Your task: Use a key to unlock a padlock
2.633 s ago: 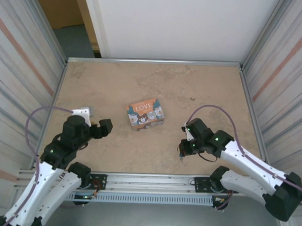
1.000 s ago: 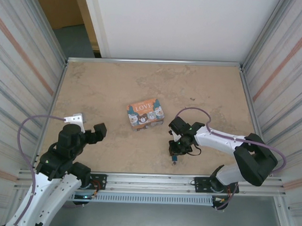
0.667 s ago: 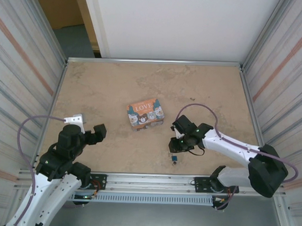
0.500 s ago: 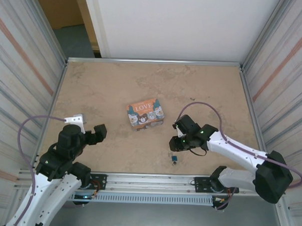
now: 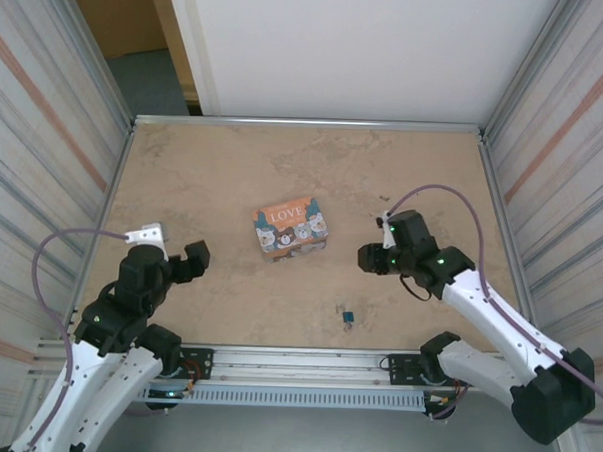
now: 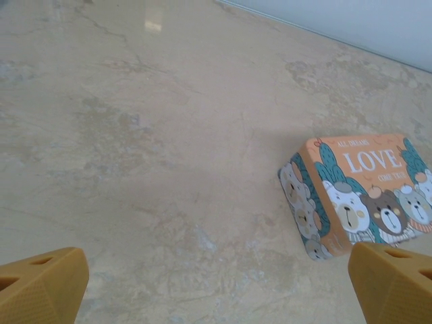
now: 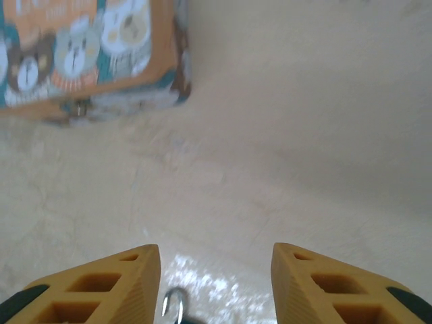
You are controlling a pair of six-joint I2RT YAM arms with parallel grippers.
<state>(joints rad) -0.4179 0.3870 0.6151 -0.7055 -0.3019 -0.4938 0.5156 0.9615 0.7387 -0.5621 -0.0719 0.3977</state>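
The tiny blue padlock lies on the tan table near the front rail. Its silvery shackle peeks in at the bottom edge of the right wrist view, just inside the left finger. My right gripper hovers up and to the right of the padlock, open with nothing between its fingers. My left gripper stands wide open at the left, holding nothing. The key is too small to tell apart from the padlock.
The orange "LOVE" tin sits mid-table, between the two grippers; it also lies ahead of each wrist camera. Metal walls close in the table on both sides, and a rail runs along the front.
My right gripper opened and let go of the padlock, then pulled away up and to the right. The padlock stays on the table near the front. The left arm barely moved.
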